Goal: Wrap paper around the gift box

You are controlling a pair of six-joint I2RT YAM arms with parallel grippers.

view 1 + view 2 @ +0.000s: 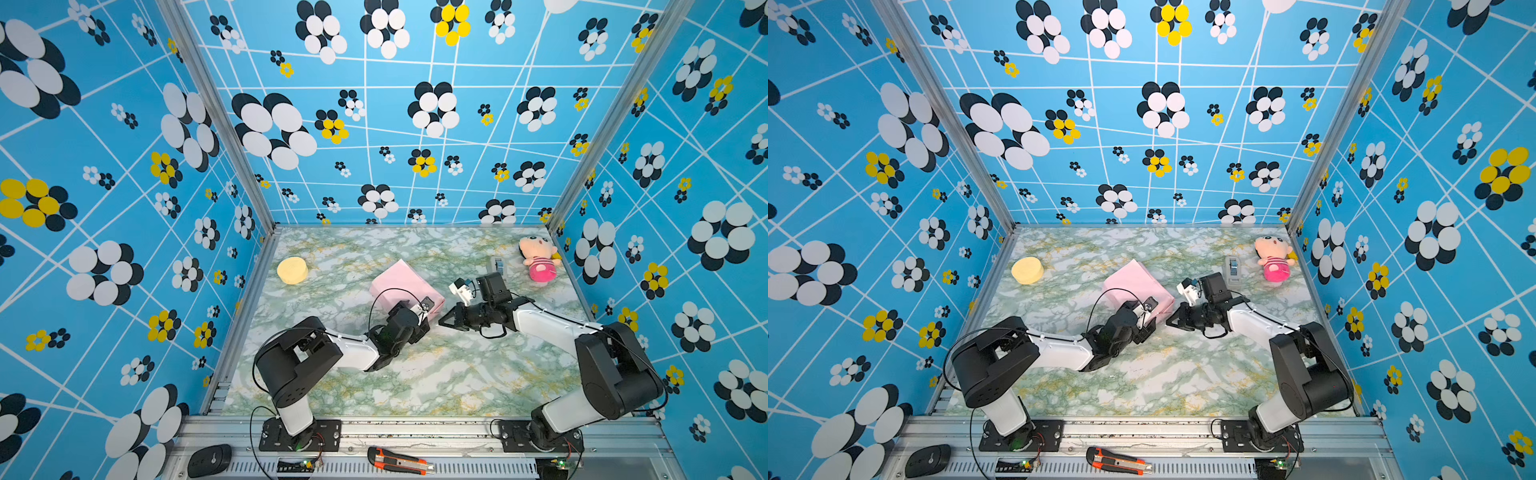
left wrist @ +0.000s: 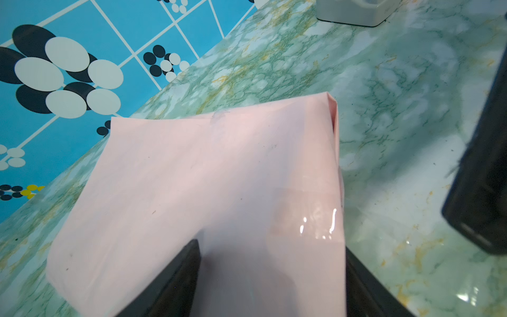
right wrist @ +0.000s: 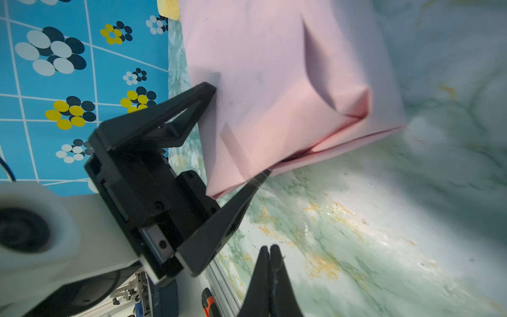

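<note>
Marbled counter: both our wrist views show the left gripper clamping the pink paper; from above, the right gripper sits closed at its four o'clock.

The left gripper sits at the near corner of the paper, a pink folded parcel on the marbled table. The right gripper, tips together, points at that corner from just beside the left gripper. A yellow sponge lies well left of the left gripper. A plush doll and a half-hidden tape dispenser lie beyond the right gripper.
</note>
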